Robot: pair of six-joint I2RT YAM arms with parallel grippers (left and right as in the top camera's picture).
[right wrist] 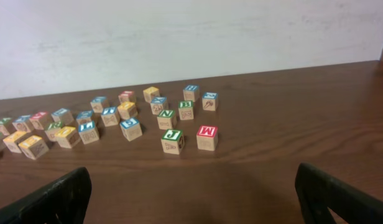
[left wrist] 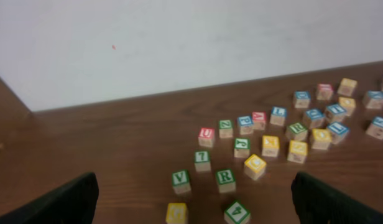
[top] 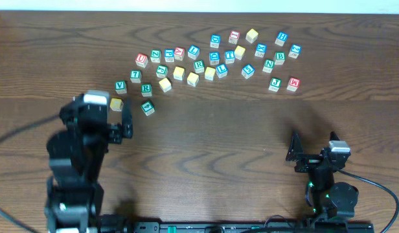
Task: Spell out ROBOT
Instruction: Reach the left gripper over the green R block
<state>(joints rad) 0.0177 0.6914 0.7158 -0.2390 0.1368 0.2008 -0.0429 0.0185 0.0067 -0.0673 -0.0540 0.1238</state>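
Note:
Several wooden letter blocks lie scattered across the far middle of the table. A green R block (top: pixel 146 88) (left wrist: pixel 225 179) sits near the left end of the scatter, with a green V block (top: pixel 120 85) (left wrist: pixel 181 180) to its left. A second green R block (top: pixel 199 65) lies further in. A green B block (top: pixel 280 56) (right wrist: pixel 185 107) is at the far right. My left gripper (top: pixel 113 117) (left wrist: pixel 194 206) is open and empty, high above the table. My right gripper (top: pixel 313 149) (right wrist: pixel 191 199) is open and empty over bare wood.
A green 4 block (top: pixel 147 108) (left wrist: pixel 237 213) lies nearest me on the left. A red M block (top: pixel 293 83) (right wrist: pixel 207 135) and a green J block (top: pixel 274 83) (right wrist: pixel 173 140) are the nearest ones on the right. A white wall stands behind the table.

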